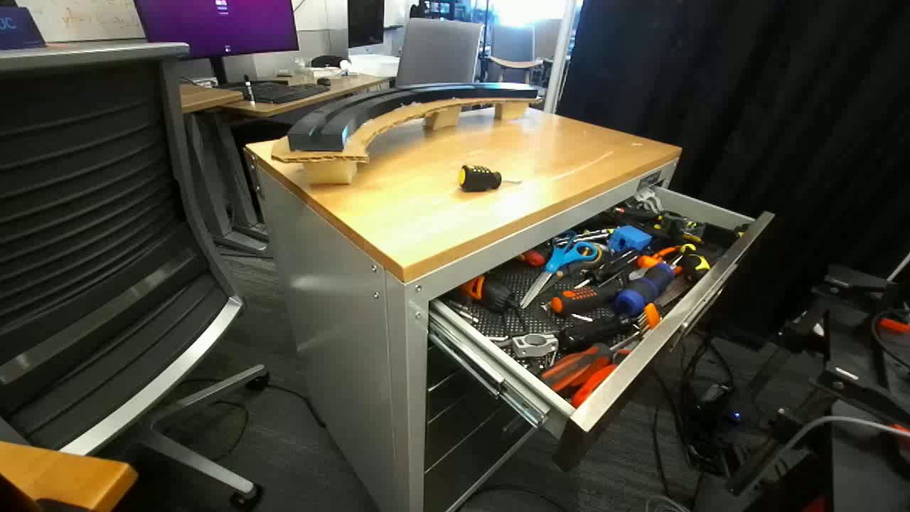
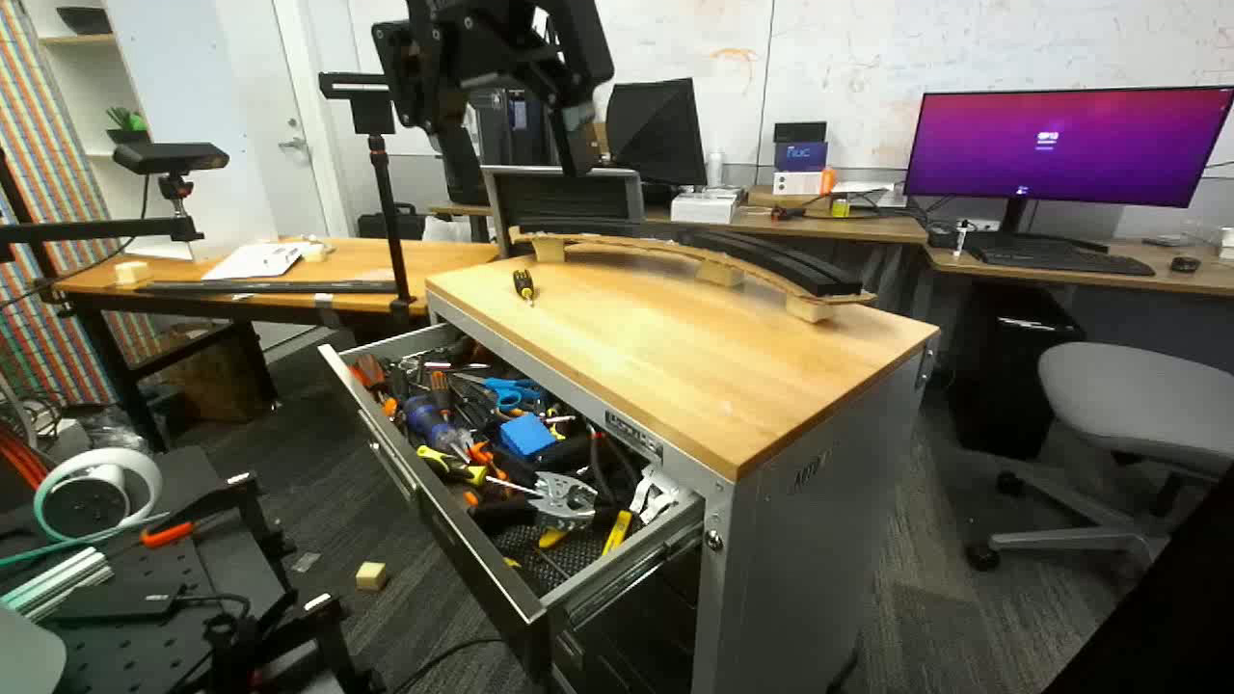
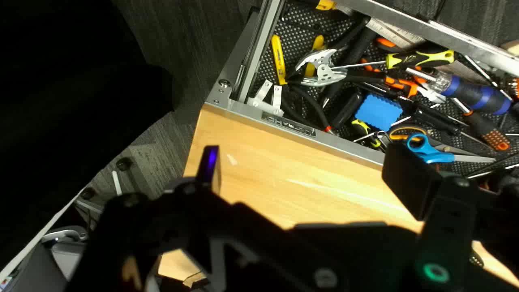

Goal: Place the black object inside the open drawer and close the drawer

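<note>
The black object is a stubby black and yellow screwdriver (image 1: 480, 178), lying on the wooden cabinet top; it also shows in an exterior view (image 2: 523, 284). In the wrist view, a small dotted piece at the lower right edge (image 3: 476, 258) may be part of it, mostly hidden by the gripper. The drawer (image 1: 672, 326) is pulled out and full of tools; it shows in an exterior view (image 2: 453, 545) and the wrist view (image 3: 446, 33). My gripper (image 2: 521, 162) hangs above the cabinet top, apart from the screwdriver. Its fingers (image 3: 310, 174) are spread wide with nothing between them.
A curved black rail on cardboard and wood blocks (image 1: 405, 107) stands along the back of the cabinet top (image 1: 398, 213). Blue scissors (image 1: 569, 252), a blue block (image 2: 526, 435) and several screwdrivers lie in the drawer. A black curtain (image 1: 675, 92) hangs beside the cabinet.
</note>
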